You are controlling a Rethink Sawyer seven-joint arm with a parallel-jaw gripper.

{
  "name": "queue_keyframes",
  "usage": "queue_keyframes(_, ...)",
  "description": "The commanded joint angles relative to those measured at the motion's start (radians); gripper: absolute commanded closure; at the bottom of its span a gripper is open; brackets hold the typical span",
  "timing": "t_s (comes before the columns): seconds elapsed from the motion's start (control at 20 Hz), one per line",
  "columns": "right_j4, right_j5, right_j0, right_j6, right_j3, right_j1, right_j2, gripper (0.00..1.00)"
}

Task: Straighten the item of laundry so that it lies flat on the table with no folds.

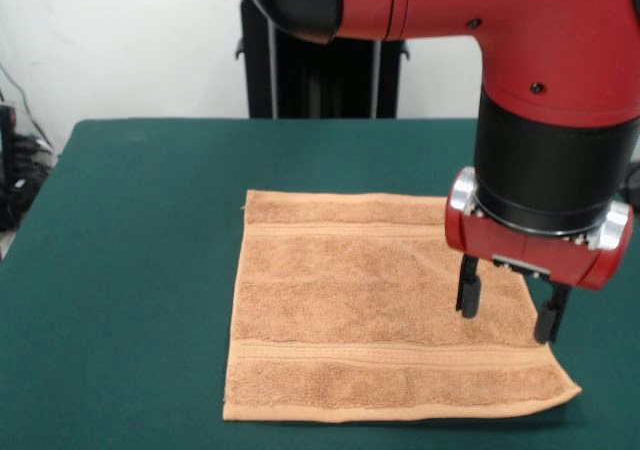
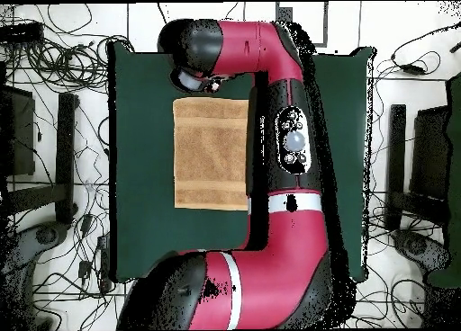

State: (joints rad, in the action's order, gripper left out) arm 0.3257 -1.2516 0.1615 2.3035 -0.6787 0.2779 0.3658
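Observation:
The orange-tan towel [image 1: 375,305] lies spread flat on the dark green table [image 1: 120,270], with woven border bands near its far and near ends. Its near right corner points outward. My gripper [image 1: 512,312] hangs well above the table, appearing in front of the towel's right edge in the front view, with its two black fingers [image 1: 468,292] apart and nothing between them. In the overhead view the towel [image 2: 211,152] lies flat left of the red arm, and the gripper's head [image 2: 200,77] sits over its top edge; the fingers are hidden there.
The red arm [image 2: 288,165] spans the table's middle in the overhead view. Cables and black stands [image 2: 63,156] crowd the floor around the table. The black pedestal [image 1: 320,65] stands behind the table's far edge.

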Motion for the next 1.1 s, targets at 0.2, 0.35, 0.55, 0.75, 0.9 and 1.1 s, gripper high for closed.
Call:
queue_keyframes(0.2, -0.015, 0.053, -0.01, -0.014, -0.154, 0.01, -0.003, 0.0)
queue_keyframes(0.35, -0.002, 0.041, -0.011, -0.03, -0.123, -0.013, -0.001, 0.0)
queue_keyframes(0.55, 0.011, 0.092, -0.006, -0.029, -0.129, -0.038, -0.004, 0.0)
queue_keyframes(0.75, 0.021, 0.137, -0.011, -0.007, -0.116, -0.071, -0.005, 0.0)
queue_keyframes(0.9, 0.022, 0.142, -0.015, -0.005, -0.096, -0.088, -0.004, 0.0)
queue_keyframes(1.1, 0.021, 0.136, -0.02, -0.005, -0.067, -0.105, -0.003, 0.0)
